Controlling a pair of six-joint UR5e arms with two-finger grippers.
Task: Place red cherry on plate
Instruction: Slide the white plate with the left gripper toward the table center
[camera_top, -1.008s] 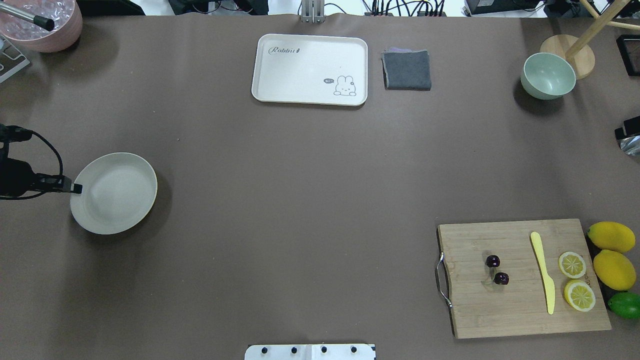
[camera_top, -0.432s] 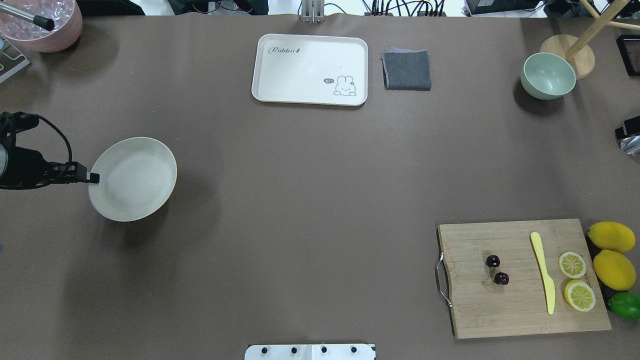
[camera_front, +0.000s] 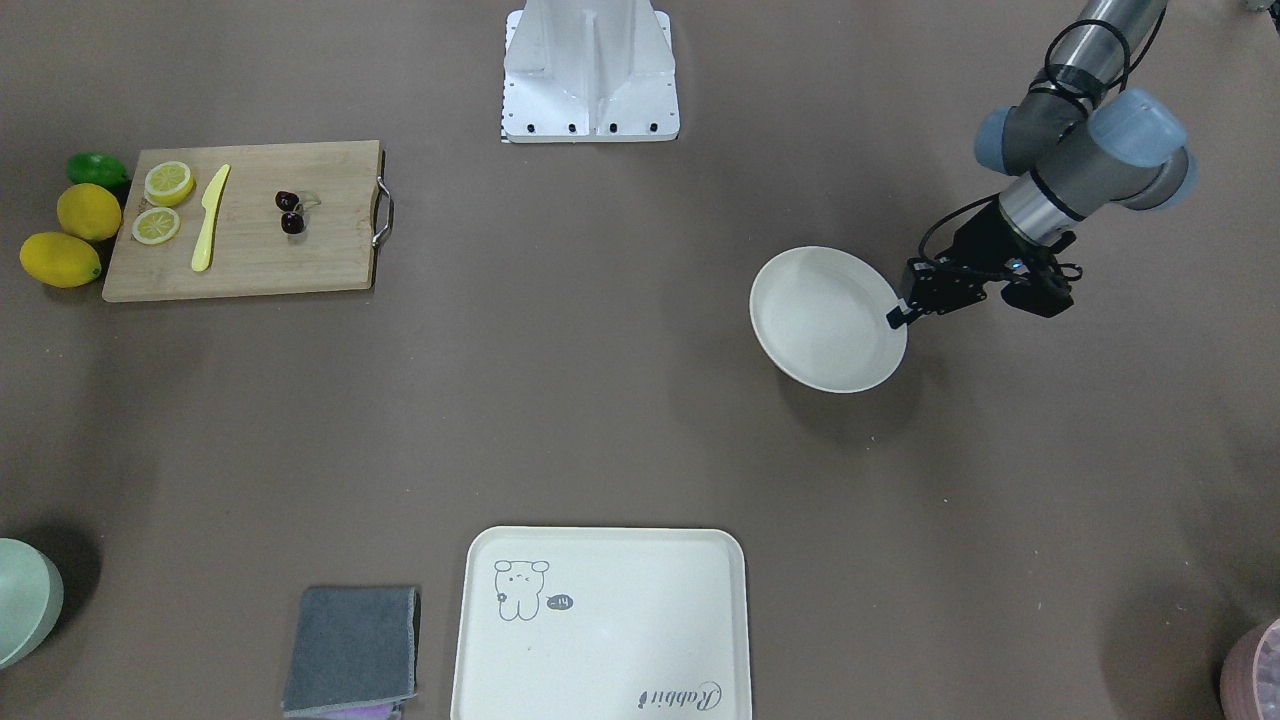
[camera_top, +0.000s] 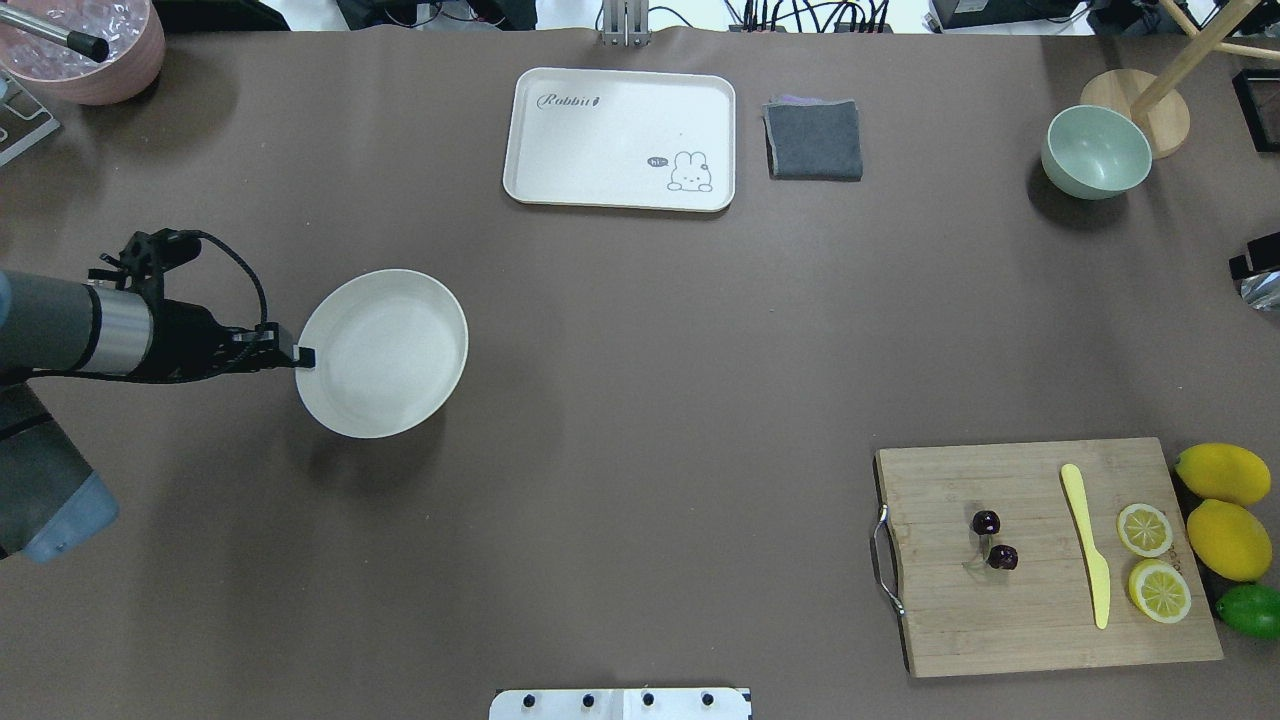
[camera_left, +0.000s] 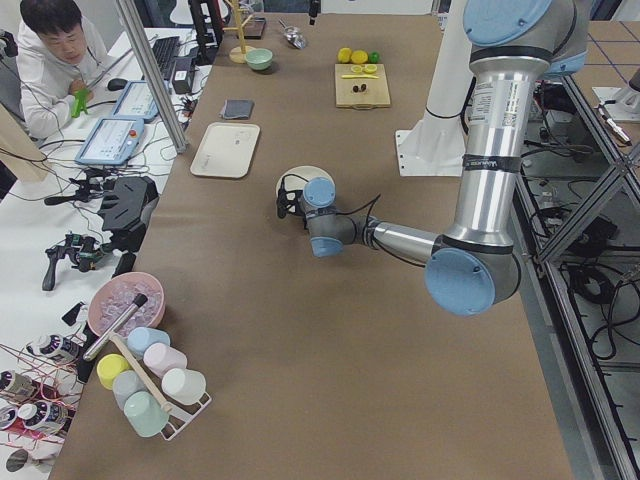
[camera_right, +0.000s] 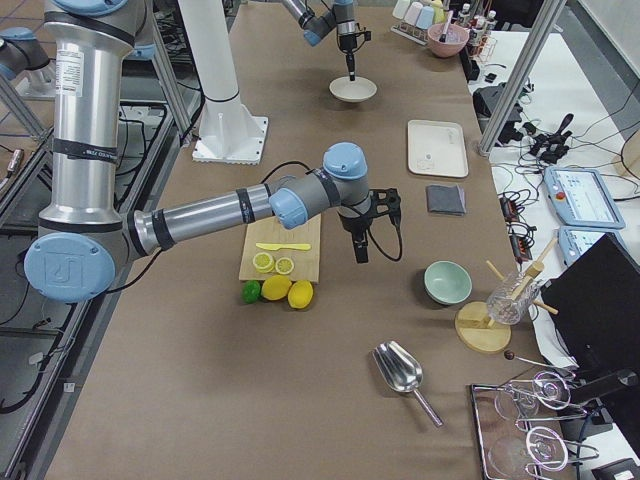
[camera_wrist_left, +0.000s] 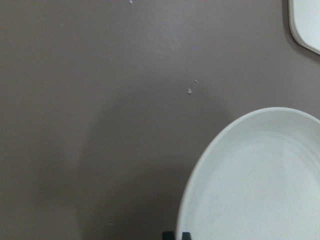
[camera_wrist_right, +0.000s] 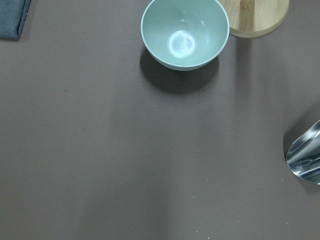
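The red cherry (camera_top: 990, 540) (camera_front: 290, 212), a dark pair on one stem, lies on the wooden cutting board (camera_top: 1000, 620) at the front right. Far from it, on the table's left side, the round cream plate (camera_top: 382, 352) (camera_front: 828, 318) hangs a little above the table, its shadow cast below it. My left gripper (camera_top: 300, 355) (camera_front: 897, 315) is shut on the plate's left rim; the left wrist view shows the plate (camera_wrist_left: 260, 185) with a fingertip at its edge. My right gripper (camera_right: 358, 255) hangs above the table beyond the board; it is open.
A rabbit tray (camera_top: 620, 138) and a grey cloth (camera_top: 813, 140) lie at the back, a green bowl (camera_top: 1096, 152) at back right. A yellow knife (camera_top: 1085, 545) and lemon slices (camera_top: 1145, 530) lie on the board, whole lemons (camera_top: 1222, 475) and a lime (camera_top: 1250, 610) beside it. A person (camera_left: 55, 50) sits at the side.
My left arm has reached further in and carried the plate to the right, toward the table's middle. The cherry and the board have not moved.
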